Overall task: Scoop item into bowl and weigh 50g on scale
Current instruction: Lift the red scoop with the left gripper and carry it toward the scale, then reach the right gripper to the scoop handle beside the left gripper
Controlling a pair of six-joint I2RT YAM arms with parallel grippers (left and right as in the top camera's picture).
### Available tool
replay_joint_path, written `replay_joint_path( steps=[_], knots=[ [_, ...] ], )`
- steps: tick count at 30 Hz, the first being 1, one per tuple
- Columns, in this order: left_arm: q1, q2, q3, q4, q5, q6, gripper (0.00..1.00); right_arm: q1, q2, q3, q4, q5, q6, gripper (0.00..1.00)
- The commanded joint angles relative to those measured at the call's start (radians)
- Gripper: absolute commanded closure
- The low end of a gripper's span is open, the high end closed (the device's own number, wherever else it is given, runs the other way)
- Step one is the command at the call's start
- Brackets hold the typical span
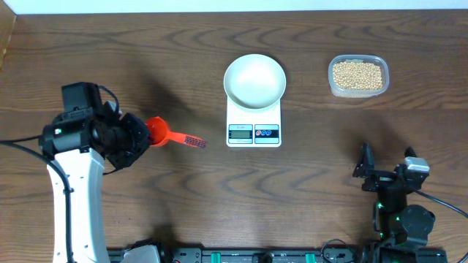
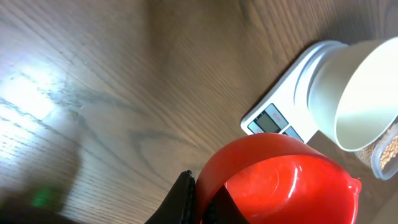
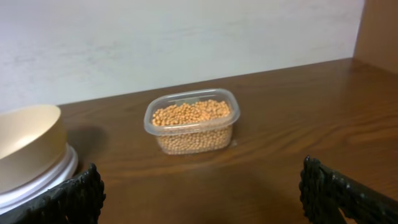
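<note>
The white bowl (image 1: pixel 254 80) stands empty on the white scale (image 1: pixel 254 133). The tan beans (image 1: pixel 357 74) fill a clear tub (image 1: pixel 333 89) to the right of the scale. My left gripper (image 1: pixel 140 137) is shut on the cup wall of a red scoop (image 1: pixel 158 131), left of the scale, with the handle pointing right. In the left wrist view the scoop (image 2: pixel 280 180) is pinched between the fingers (image 2: pixel 205 199), and the scale (image 2: pixel 273 118) and bowl (image 2: pixel 354 93) lie ahead. My right gripper (image 1: pixel 384 175) is open and empty. It faces the beans (image 3: pixel 189 113) and the bowl (image 3: pixel 28 143).
The dark wooden table (image 1: pixel 146 58) runs back to a pale wall (image 3: pixel 186 37). The tub also shows in the right wrist view (image 3: pixel 193 142), and a corner of it in the left wrist view (image 2: pixel 388 155). Arm bases and cables sit along the front edge.
</note>
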Motion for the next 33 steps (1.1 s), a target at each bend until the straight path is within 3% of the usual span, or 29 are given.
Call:
replay_joint_path(
  steps=[1,11,16,21,26,33],
  knots=[
    [-0.051,-0.005,0.007,0.008,0.012,-0.001,0.93,0.013,-0.006,-0.003,-0.002,0.092,0.014,0.01],
    [-0.179,-0.005,0.007,0.087,0.012,-0.002,0.93,0.013,-0.004,-0.003,-0.014,-0.008,0.031,0.01],
    [-0.182,-0.004,0.007,0.104,0.011,-0.002,0.93,0.013,0.016,-0.003,-0.011,-0.04,0.256,0.01],
    [-0.182,-0.004,0.006,0.113,0.011,-0.002,0.93,0.015,0.072,-0.003,0.019,-0.202,0.314,0.01],
    [-0.182,-0.004,0.006,0.12,0.011,-0.002,0.93,0.015,0.18,0.017,0.203,-0.465,0.277,0.01],
    [-0.182,-0.003,0.006,0.121,0.011,-0.021,0.93,0.015,0.468,0.236,0.221,-0.661,0.276,0.01]
  ],
)
